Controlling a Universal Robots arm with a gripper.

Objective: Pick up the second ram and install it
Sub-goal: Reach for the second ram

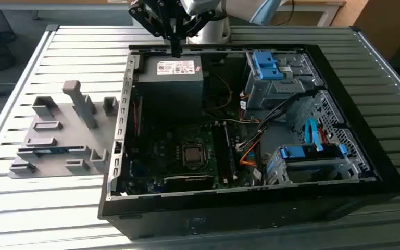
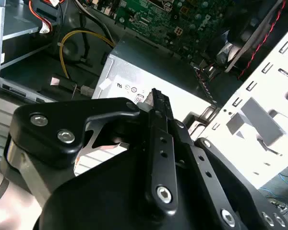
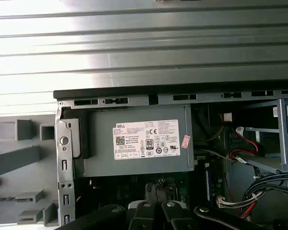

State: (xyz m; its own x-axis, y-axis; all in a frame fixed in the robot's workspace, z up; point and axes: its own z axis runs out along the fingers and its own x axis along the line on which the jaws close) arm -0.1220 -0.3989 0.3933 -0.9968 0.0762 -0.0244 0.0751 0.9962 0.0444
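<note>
Counter, slatted metal. Grey fixture at the exterior view's left, with the second ram standing on its long edge in it. Beside it, open computer case. Farther back, power supply. Gripper above its far edge, fingers pressed together, empty.

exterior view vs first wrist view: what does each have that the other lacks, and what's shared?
Exterior view: the second ram standing on edge in the gray fixture, and the CPU socket. First wrist view: the rear panel with its slotted inner face, and a white plug beside the power supply. Shared: the power supply, the gray fixture, the slatted table, and the gripper above the rear edge of the case.
</note>
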